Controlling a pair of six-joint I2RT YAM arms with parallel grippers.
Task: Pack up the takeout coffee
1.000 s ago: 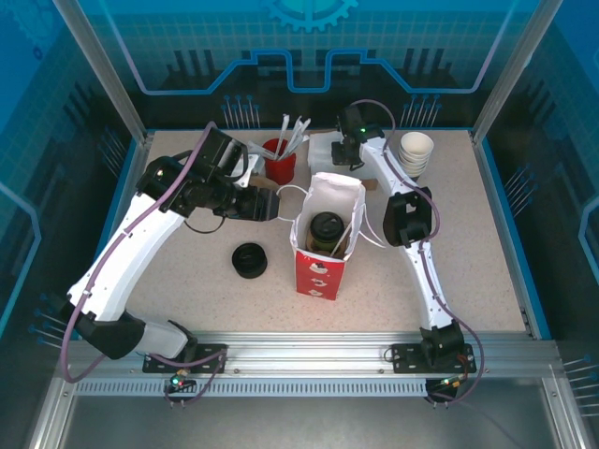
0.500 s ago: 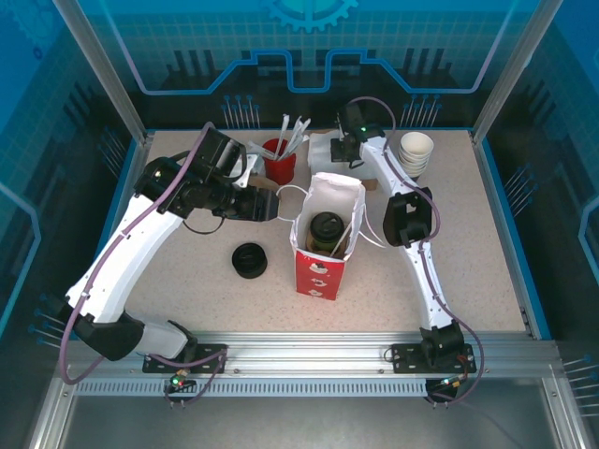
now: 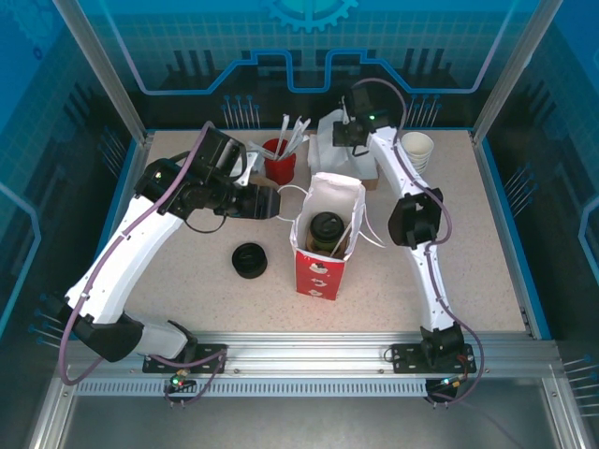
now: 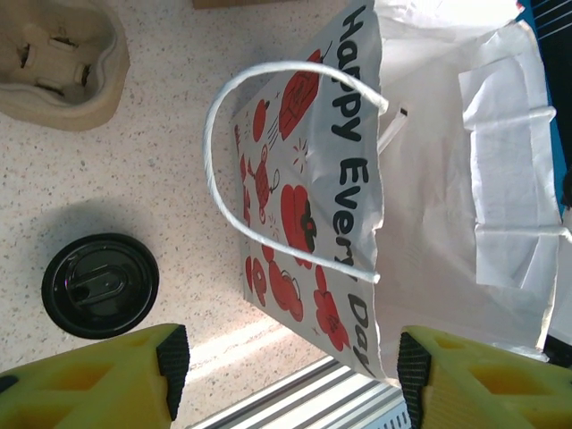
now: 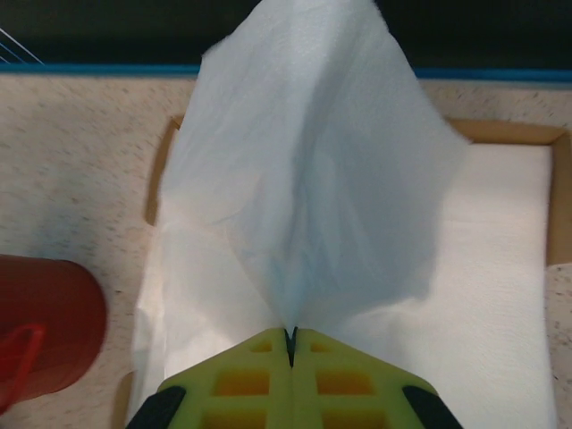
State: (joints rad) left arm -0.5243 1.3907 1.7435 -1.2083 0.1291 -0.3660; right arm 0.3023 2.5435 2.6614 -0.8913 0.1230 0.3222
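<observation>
Position: the takeout coffee (image 3: pixel 328 227) is standing upright inside the red-and-white paper bag (image 3: pixel 318 271), with its black lid showing through the open mouth.

Handling judgement: the cup is probably light but easy to crush, and its slick lid could pop off. Any grip is best taken around the wall below the lid rim, never on the lid itself.

Bag contents: a thin stick is leaning beside the cup (stirrer or straw, cannot tell which).

The right gripper (image 5: pixel 290 344) is clamping a white napkin (image 5: pixel 304 170), which is hanging above the napkin stack in its cardboard tray (image 5: pixel 505 132). The sheet is soft and would likely tear under a sharp tug.

The left gripper (image 4: pixel 290 362) is hanging spread wide and empty, just beside the bag's handle.

Other containers:
- A red cup (image 3: pixel 279 161) is holding stirrers.
- Loose black lids (image 3: pixel 250 260) are sitting stacked to the left of the bag.
- Lidless cups (image 3: pixel 418 150) are sitting nested at the far right.
</observation>
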